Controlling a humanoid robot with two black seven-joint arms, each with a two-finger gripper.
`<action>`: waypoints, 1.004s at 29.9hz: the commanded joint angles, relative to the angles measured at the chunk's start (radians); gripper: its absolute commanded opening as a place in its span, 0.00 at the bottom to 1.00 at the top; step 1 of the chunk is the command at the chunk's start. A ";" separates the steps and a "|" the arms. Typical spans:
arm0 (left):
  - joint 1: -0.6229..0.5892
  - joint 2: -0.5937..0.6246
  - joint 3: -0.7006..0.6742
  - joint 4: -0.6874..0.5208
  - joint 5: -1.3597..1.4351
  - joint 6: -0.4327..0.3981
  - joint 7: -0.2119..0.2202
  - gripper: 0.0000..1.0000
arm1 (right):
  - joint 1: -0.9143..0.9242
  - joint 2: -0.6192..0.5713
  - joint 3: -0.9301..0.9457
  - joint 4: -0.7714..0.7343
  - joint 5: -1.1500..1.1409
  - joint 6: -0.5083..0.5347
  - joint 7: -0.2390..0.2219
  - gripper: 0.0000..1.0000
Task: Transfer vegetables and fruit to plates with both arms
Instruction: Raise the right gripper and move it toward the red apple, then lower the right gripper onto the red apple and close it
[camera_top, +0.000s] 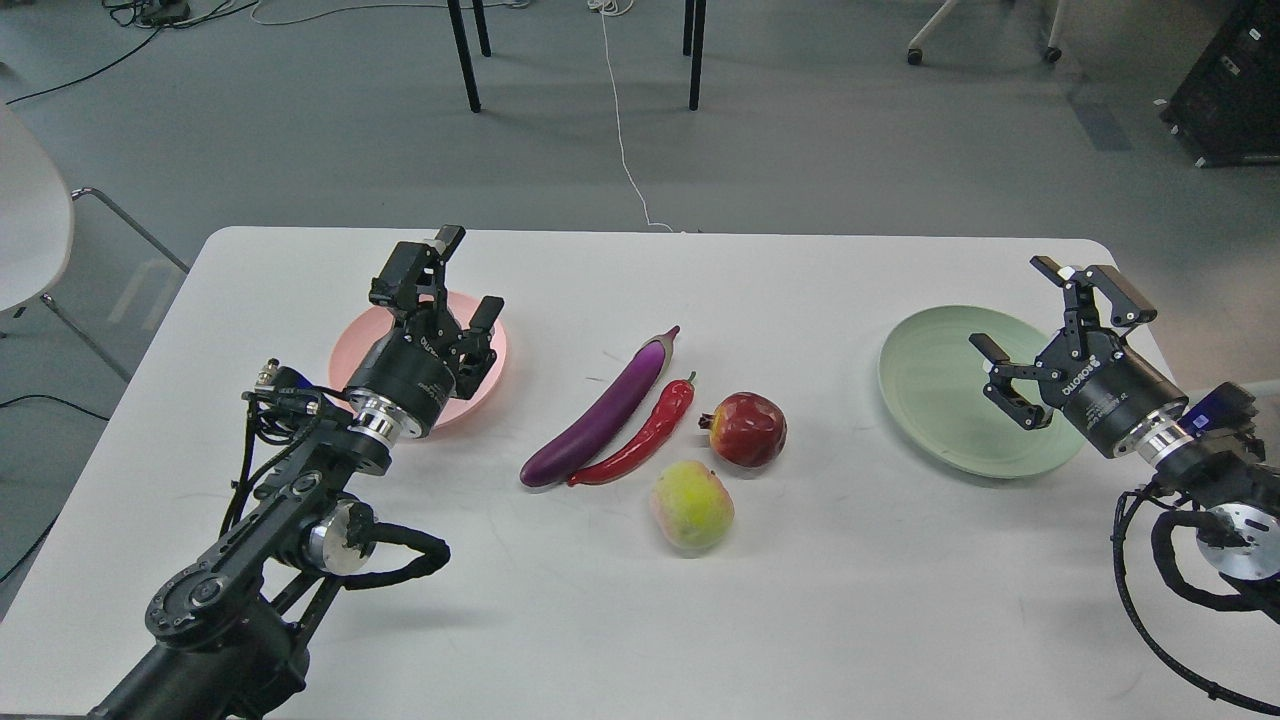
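Nothing moved yet: eggplant, red chili, pomegranate & peach all bunched mid-desk, btwn pink plate on left and mint plate on right. Left gripper over pink plate, fingers spread, empty. Right gripper over mint plate, fingers released, empty. Risks: eggplant & chili lie touching, so grabbing one likely drags the other; glossy skins could slip; round pomegranate or peach may roll if nudged; both arms reaching the centre together could clash.
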 joint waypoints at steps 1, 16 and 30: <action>0.012 -0.006 0.005 -0.010 -0.001 0.002 -0.002 0.98 | 0.000 0.000 0.000 0.001 -0.001 0.000 0.000 0.99; -0.019 0.014 0.003 -0.016 -0.011 -0.030 -0.039 0.98 | 0.304 -0.247 -0.115 0.194 -0.608 0.000 0.000 0.99; -0.011 0.008 0.003 -0.062 -0.011 -0.025 -0.051 0.98 | 1.122 -0.032 -0.865 0.228 -1.106 0.000 0.000 0.99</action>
